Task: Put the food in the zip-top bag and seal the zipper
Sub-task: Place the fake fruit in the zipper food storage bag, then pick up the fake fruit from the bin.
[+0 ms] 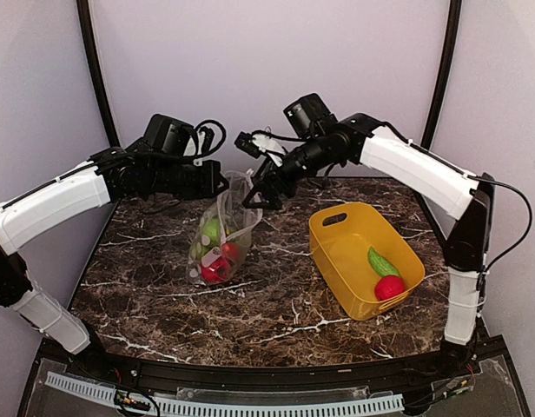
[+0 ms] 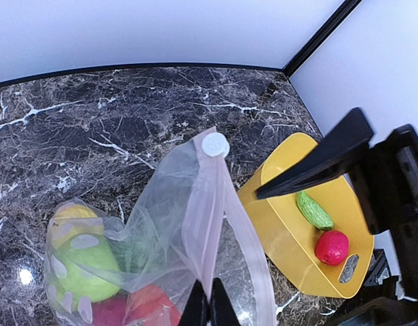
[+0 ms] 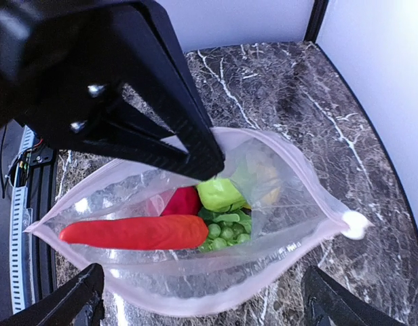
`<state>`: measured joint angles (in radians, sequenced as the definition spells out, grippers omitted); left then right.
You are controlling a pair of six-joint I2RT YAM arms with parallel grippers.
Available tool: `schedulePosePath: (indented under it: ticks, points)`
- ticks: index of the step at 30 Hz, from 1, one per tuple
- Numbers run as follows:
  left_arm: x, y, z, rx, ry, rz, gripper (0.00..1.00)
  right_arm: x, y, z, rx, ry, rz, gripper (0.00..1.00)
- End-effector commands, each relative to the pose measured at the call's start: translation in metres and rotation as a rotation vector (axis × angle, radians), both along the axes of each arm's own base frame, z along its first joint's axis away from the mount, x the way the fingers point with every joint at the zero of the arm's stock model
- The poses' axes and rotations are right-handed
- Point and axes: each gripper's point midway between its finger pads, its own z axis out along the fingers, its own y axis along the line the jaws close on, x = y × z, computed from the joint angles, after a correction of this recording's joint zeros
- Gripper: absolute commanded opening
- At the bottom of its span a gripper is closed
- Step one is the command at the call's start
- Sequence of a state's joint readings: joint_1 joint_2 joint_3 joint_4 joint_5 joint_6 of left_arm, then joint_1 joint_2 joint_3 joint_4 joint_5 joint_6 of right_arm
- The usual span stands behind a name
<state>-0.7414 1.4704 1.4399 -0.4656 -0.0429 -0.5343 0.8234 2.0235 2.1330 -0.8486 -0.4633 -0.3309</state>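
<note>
Plainly, the left gripper (image 2: 209, 309) has its fingers pinched together on the pinkish zipper (image 3: 305, 170) edge of the zip-top bag (image 1: 217, 239), holding one side of the mouth up. In the right wrist view its black fingers reach down from the upper left to that rim. The right gripper (image 1: 255, 195) is spread wide, its fingers (image 3: 77, 299) showing at the lower corners of its own view, on either side of the open mouth; whether they touch the plastic I cannot tell. A white slider (image 3: 355, 224) sits at the right end of the zipper. Inside the bag lie a long red piece (image 3: 134, 232), a green grape bunch (image 3: 226, 232), a pale green piece (image 3: 219, 193), a smaller red piece (image 3: 184, 201) and a yellow piece (image 3: 264, 175). The bag's bottom rests on the marble table (image 1: 146, 295), left of centre in the top view. To its right, apart from it, stands the yellow tub (image 1: 337, 248), holding a green piece (image 1: 382, 261) and a round red piece (image 1: 389, 287).
</note>
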Motion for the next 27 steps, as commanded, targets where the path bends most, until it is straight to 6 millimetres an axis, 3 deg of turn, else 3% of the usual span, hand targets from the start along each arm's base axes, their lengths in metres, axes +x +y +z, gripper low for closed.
schedulePosePath:
  ticks: [1, 6, 13, 21, 27]
  points:
    - [-0.004, 0.014, 0.018, 0.002, -0.057, 0.021, 0.01, 0.004, -0.039, 0.054, 0.043, -0.185, -0.104, 0.99]
    - [-0.003, 0.015, 0.015, 0.011, -0.055, 0.019, 0.01, 0.018, -0.105, 0.044, 0.003, -0.269, -0.233, 0.99]
    - [-0.001, 0.01, 0.007, 0.009, -0.044, 0.007, 0.01, 0.021, -0.184, -0.018, -0.19, -0.214, -0.339, 0.97]
    - [0.001, 0.005, 0.005, 0.005, -0.033, -0.007, 0.01, -0.008, -0.235, -0.066, -0.352, -0.133, -0.27, 0.93]
    - [0.0, 0.005, 0.004, 0.002, -0.028, -0.007, 0.01, -0.037, -0.272, -0.12, -0.542, 0.014, -0.161, 0.89]
